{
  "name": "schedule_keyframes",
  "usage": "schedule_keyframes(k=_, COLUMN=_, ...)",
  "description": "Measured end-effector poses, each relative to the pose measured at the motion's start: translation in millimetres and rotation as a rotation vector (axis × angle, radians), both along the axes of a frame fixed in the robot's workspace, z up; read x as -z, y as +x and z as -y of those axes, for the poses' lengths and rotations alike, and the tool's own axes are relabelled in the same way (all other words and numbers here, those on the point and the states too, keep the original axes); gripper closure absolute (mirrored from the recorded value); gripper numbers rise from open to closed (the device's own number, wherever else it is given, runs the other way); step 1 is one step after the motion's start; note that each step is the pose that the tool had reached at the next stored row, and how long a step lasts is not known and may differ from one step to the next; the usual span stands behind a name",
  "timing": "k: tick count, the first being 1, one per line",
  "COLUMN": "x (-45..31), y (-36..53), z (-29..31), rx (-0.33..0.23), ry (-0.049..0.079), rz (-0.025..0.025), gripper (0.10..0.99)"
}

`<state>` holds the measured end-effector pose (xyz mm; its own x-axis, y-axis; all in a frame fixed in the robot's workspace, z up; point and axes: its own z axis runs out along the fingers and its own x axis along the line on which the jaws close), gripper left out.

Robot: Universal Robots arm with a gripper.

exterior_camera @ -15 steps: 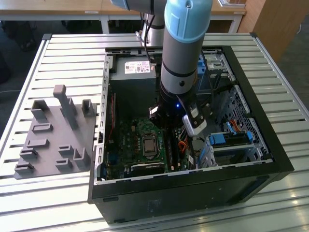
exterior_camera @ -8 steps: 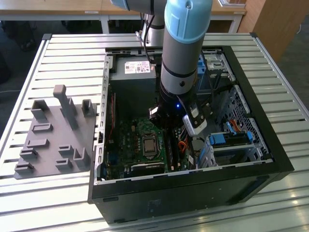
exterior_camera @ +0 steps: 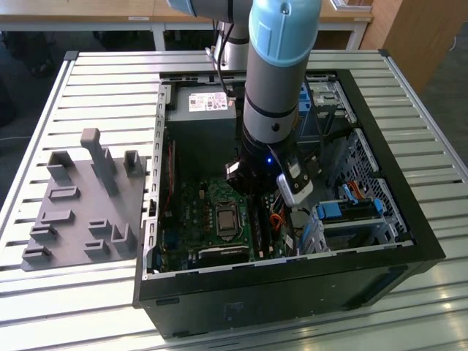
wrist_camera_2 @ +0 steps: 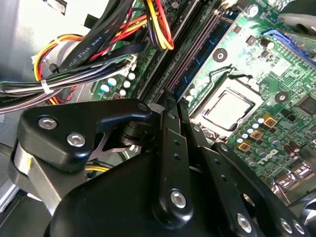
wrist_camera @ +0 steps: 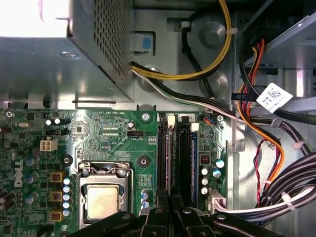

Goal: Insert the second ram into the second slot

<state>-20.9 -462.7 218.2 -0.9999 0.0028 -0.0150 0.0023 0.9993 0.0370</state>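
Here, gripper point(exterior_camera: 272, 191) is lowered inside open computer case point(exterior_camera: 380, 183), directly over memory slots point(wrist_camera: 174, 158) beside processor socket point(wrist_camera: 102, 200). Fingers point(wrist_camera_2: 170, 143) are seen pressed together. Second ram point(wrist_camera: 194, 163) is seated upright in slot, blue edge visible.

tool point(wrist_camera: 170, 205) above slots point(wrist_camera: 173, 153) (inside case point(exterior_camera: 409, 219))

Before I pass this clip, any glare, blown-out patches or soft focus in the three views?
First wrist view: the metal box is blown out white at its corner. Second wrist view: the gripper looms dark, the motherboard is washed out. Exterior view: light streaks glare on the slatted table.
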Motion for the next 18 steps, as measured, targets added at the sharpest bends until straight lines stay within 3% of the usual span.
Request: schedule_keyframes(k=18, x=0.1, y=0.1, z=-0.6, rx=-0.007, ry=-0.001, rz=-0.0002, gripper=0.949)
